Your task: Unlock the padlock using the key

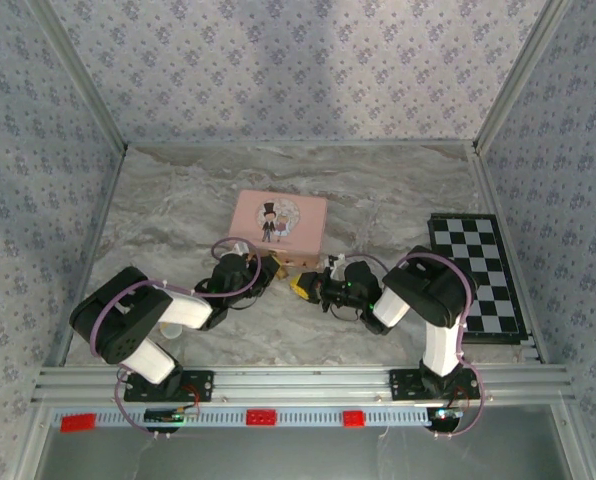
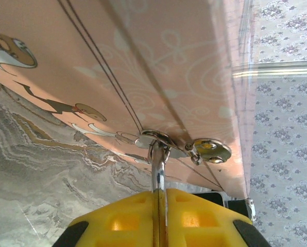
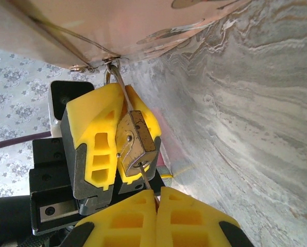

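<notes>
We see the left gripper (image 2: 160, 206) clamping the padlock (image 3: 135, 141), the right gripper (image 3: 157, 199) pinching the inserted key (image 3: 145, 178); the unlocking turn is apparently not yet made.

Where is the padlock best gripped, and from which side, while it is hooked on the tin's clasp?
Likely the shackle, from the left, as the left gripper has it. The padlock is hooked in the clasp with its keyhole end toward the right gripper, so the body is left free for the key.
</notes>
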Available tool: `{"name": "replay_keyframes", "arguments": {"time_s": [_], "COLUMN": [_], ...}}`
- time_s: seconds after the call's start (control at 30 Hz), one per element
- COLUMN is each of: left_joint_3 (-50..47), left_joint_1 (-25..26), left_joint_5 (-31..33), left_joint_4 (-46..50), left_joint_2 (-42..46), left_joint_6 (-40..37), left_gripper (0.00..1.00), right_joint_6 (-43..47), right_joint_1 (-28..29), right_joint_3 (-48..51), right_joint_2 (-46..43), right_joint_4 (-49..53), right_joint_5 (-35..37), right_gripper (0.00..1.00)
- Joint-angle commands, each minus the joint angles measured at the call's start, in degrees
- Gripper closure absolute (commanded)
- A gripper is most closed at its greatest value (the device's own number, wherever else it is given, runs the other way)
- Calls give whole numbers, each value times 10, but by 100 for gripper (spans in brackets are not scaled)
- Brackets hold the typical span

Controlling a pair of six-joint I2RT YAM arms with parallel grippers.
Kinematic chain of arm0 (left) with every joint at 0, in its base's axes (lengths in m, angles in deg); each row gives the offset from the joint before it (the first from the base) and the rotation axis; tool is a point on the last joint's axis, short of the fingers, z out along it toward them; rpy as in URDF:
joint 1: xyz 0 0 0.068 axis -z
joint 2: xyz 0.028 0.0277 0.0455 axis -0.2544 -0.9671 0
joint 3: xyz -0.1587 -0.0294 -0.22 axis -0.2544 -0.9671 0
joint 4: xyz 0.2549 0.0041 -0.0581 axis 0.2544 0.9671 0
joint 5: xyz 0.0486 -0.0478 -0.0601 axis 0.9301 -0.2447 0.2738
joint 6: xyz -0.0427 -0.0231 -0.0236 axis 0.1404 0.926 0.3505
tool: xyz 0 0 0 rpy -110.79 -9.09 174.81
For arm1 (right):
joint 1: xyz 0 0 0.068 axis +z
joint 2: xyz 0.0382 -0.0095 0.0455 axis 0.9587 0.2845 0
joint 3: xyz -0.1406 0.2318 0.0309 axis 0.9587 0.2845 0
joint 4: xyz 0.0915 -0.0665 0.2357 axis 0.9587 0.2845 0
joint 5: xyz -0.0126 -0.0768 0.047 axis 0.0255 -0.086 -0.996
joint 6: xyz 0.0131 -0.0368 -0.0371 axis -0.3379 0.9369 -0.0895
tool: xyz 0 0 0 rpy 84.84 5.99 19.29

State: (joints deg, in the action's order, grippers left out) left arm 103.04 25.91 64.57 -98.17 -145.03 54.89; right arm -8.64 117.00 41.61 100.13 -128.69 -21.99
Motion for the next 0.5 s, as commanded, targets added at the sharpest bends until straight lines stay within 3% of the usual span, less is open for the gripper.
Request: {"name": "replay_keyframes", "arguments": {"time_s": [0.0,0.47], "left_joint_3": [10,14], "left_joint_1": [6,7], "left_joint_5": [-19,-24], "left_joint_4": [-90,-109], "left_joint_2": [14,-9], "left_joint_6": [3,17], "left_gripper": [100,100], "right_joint_6": [18,12], "right_joint_1": [7,7], "right_joint_3": [6,16], "right_joint_2": [-19,-23], "right_joint_4": [-13,-13], "right_joint_5": [17,40], "right_gripper": [100,100]}}
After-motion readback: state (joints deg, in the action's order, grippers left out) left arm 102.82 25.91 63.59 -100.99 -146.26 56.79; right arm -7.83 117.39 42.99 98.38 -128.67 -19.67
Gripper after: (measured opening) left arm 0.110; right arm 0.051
